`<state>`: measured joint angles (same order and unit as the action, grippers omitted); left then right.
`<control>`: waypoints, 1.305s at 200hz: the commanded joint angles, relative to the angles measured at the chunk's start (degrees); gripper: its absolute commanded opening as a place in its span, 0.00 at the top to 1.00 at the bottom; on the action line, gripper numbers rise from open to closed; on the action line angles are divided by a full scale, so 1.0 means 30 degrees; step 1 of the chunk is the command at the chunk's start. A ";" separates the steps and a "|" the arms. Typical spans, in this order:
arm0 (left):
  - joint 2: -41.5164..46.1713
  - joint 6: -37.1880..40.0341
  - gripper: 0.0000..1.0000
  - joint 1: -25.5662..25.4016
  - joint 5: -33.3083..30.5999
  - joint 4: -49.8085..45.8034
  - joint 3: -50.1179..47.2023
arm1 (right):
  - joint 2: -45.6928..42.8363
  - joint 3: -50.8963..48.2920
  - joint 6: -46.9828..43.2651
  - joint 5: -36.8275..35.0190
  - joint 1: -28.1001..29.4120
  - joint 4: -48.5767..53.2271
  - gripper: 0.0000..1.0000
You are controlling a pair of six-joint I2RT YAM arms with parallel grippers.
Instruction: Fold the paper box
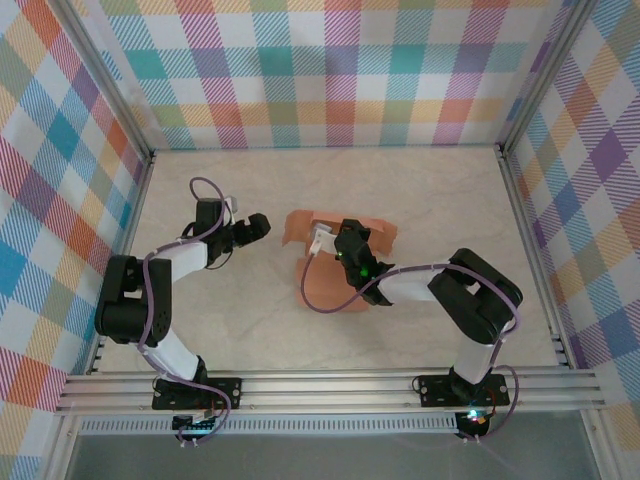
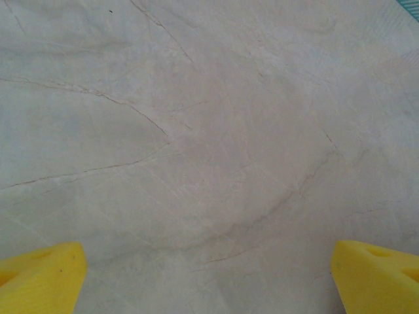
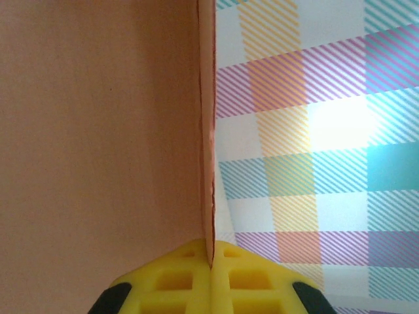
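The paper box [image 1: 325, 282] is a salmon-orange card sheet with flaps, lying at the middle of the table. My right gripper [image 1: 345, 240] is over its far part, shut on a card panel. In the right wrist view that panel [image 3: 98, 131] stands on edge, its thin edge pinched between the yellow fingertips [image 3: 177, 278] of the right gripper [image 3: 212, 265]. My left gripper [image 1: 258, 227] hovers just left of the sheet, apart from it. In the left wrist view its yellow fingertips [image 2: 42, 278] stand wide open over bare table, and between them the left gripper [image 2: 209, 278] holds nothing.
The marbled beige table [image 1: 420, 190] is walled by plaid panels [image 1: 330, 70] at the back and both sides. An aluminium rail [image 1: 330, 385] runs along the near edge by the arm bases. Purple cables [image 1: 330, 305] loop off both arms.
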<state>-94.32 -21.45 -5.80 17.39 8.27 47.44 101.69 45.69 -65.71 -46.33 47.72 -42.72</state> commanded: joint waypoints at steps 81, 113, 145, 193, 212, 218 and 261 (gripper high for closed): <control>-0.0161 -0.0018 0.04 0.0587 0.0376 0.1047 -0.0190 | 0.3122 -0.1110 -0.7122 -0.1934 0.2680 -1.1076 1.00; 0.0373 0.0462 0.04 0.0572 0.0186 0.0871 -0.0748 | 0.2711 -0.1856 -0.6372 -0.2328 0.4064 -1.0589 1.00; 0.1227 0.0629 0.05 0.0586 0.0092 0.1283 -0.1825 | 0.2407 -0.2668 -0.6300 -0.2298 0.4540 -1.0516 1.00; 0.3261 0.1079 0.07 0.0583 0.0980 0.0787 -0.3160 | 0.1402 -0.3456 -0.5610 -0.2283 0.4512 -0.9345 1.00; 0.4356 0.1698 0.07 0.0547 0.2551 0.1003 -0.4096 | 0.1385 -0.3656 -0.5595 -0.2263 0.4513 -0.9491 1.00; 0.4679 0.1848 0.08 0.0517 0.3200 0.1372 -0.4482 | 0.1414 -0.3731 -0.5540 -0.2255 0.4499 -0.9449 1.00; 0.6183 0.2371 0.20 -0.0030 0.4807 0.0582 -0.5798 | 0.1145 -0.4169 -0.5243 -0.2371 0.4385 -0.9369 1.00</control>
<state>-78.02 -16.82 -4.91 26.72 10.61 31.97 107.00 34.15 -83.48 -52.10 61.25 -69.45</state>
